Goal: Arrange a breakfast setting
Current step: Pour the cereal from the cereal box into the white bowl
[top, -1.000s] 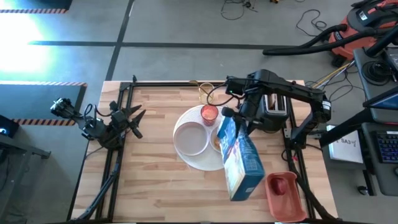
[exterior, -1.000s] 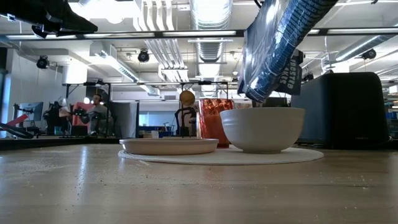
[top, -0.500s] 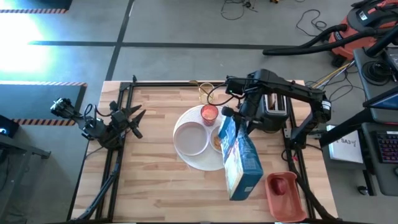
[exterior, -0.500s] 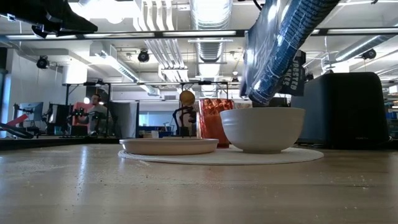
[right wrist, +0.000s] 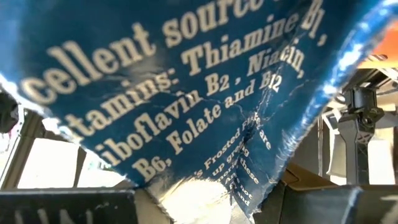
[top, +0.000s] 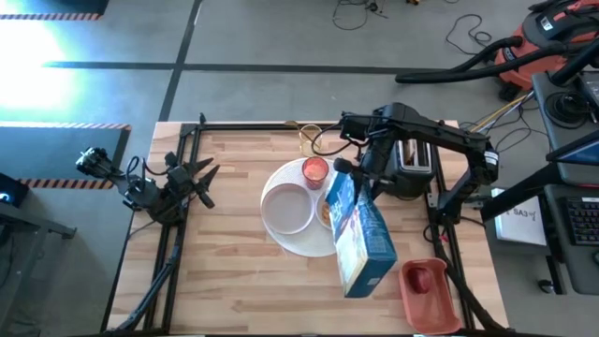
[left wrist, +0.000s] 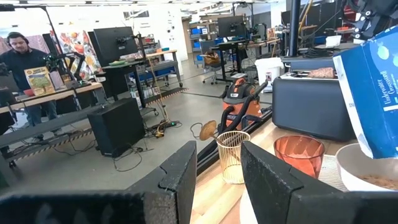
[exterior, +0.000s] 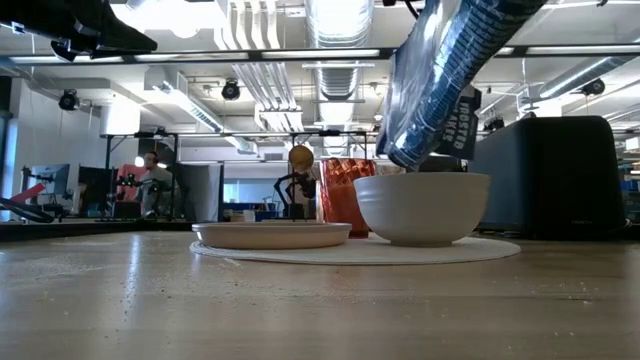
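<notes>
A large white placemat lies mid-table. On it sit a shallow white dish and a small white bowl with something brownish inside. A red cup stands at the placemat's far edge. Beyond it is a gold wire holder with a gold spoon. My right gripper is shut on a blue cereal box tipped over the bowl. A small red fruit rests in a red tray. My left gripper waits open at the table's left, holding nothing. My right gripper holds the cereal box by its far end, coming from the table's right and slanting down. The box is lifted clear and tilted, its low end just above the bowl. In the wrist view the box hides the contact behind its printed face.
A black toaster stands right of the placemat, under my right arm, with a brown slice on top. The red tray sits at the near right corner. Bare wood lies between my left gripper and the placemat.
The cereal box's low end has swung a little toward the table's left above the bowl, with my right gripper still shut on it.
</notes>
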Controlling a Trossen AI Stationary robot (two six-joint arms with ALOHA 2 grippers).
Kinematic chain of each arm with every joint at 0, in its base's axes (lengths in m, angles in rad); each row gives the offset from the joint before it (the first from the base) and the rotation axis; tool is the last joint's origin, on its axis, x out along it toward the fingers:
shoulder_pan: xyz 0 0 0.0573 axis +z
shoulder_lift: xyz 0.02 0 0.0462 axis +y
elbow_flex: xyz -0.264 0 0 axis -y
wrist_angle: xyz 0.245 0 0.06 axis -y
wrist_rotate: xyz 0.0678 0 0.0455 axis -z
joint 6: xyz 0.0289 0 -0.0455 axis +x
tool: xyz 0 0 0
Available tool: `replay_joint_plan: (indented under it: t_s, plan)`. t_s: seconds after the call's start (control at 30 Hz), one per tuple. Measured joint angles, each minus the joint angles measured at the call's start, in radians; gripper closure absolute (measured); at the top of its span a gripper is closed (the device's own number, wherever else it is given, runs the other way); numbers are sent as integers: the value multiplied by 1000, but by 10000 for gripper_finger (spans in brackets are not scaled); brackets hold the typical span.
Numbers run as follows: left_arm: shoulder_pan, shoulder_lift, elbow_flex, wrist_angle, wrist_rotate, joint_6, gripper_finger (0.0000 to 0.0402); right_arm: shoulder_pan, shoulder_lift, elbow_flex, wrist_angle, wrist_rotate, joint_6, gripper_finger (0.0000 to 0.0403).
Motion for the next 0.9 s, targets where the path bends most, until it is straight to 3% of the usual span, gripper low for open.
replay_joint_plan:
  t_s: [0.37,0.9]
  plan:
    - [0,0,0,0,0,0,292,-15,-2,0,1,15,-71,283]
    - [0,0,0,0,0,0,292,-15,-19,-1,-1,22,-21,283]
